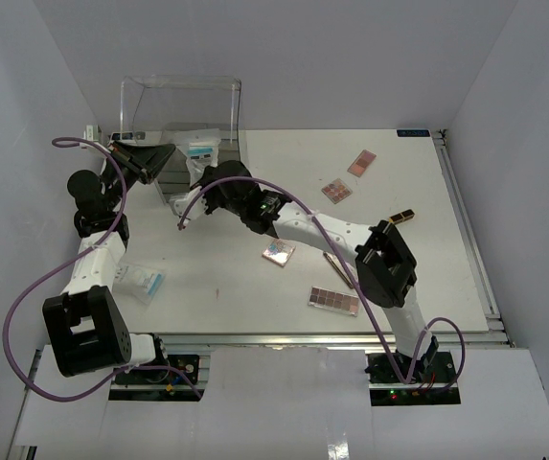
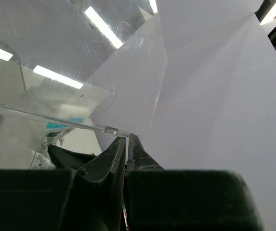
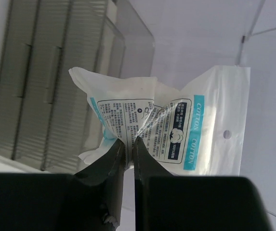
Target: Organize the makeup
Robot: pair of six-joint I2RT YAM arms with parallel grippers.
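At the far left of the table (image 1: 418,268), just in front of the clear plastic box (image 1: 180,91), the right gripper (image 3: 128,141) is clamped on a cotton packet (image 3: 176,130). Its two fingers are pinched together on the crumpled film at the packet's near edge. The rest of the packet fans out beyond the fingertips, blue "COTTON" stripe to the right, with a grey ribbed organiser (image 3: 41,96) behind it on the left.

The left gripper (image 2: 127,138) has its fingers nearly touching, closed on the thin lower edge of the box's clear panel.

A second packet (image 1: 142,282) lies beside the left arm, well apart from both grippers. Eyeshadow palettes (image 1: 332,301) and a black-gold tube (image 1: 400,218) are scattered across the centre and right of the table — none near a gripper.
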